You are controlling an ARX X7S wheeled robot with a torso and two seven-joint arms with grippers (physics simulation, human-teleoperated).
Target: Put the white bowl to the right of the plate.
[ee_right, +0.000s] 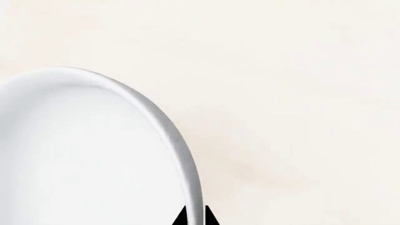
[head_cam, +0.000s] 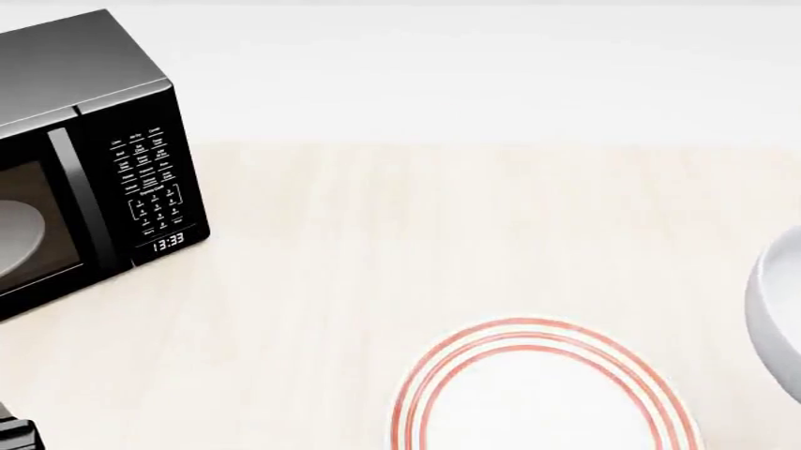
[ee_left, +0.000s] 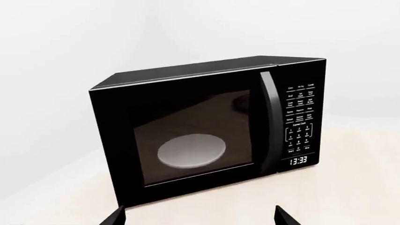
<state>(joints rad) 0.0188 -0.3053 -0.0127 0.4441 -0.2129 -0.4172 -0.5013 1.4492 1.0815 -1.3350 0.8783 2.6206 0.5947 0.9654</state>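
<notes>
While your left wrist camera faces the black microwave (ee_left: 206,129), nothing of the task shows in it: only the closed door, the pale turntable dish (ee_left: 191,151) behind the glass and the clock. Two dark fingertips (ee_left: 284,216) of the left gripper (ee_left: 200,218) poke into that picture far apart from each other, so its jaws stand wide with nothing between them. That arm is pointed away from the job.

From the head camera, you see the plate (head_cam: 541,389) low in the middle of the pale wooden table (head_cam: 375,234), its red rings cut by the picture's lower edge. At the far right edge sits the white bowl (head_cam: 776,319), only its curved left side in view, already on the plate's right and separated from it by a strip of bare table. Neither gripper shows clearly here; a dark bit sits at the lower left corner, too little to name.

Through the right wrist camera, you find the bowl's rim arcing across the picture, and the right gripper (ee_right: 194,218) sits astride it: one dark tip inside the rim, one outside, drawn narrow and pinching the bowl's wall. Your right arm is the one that has the bowl. Whether the bowl rests on the table or hangs just above it, you cannot tell from these views.
</notes>
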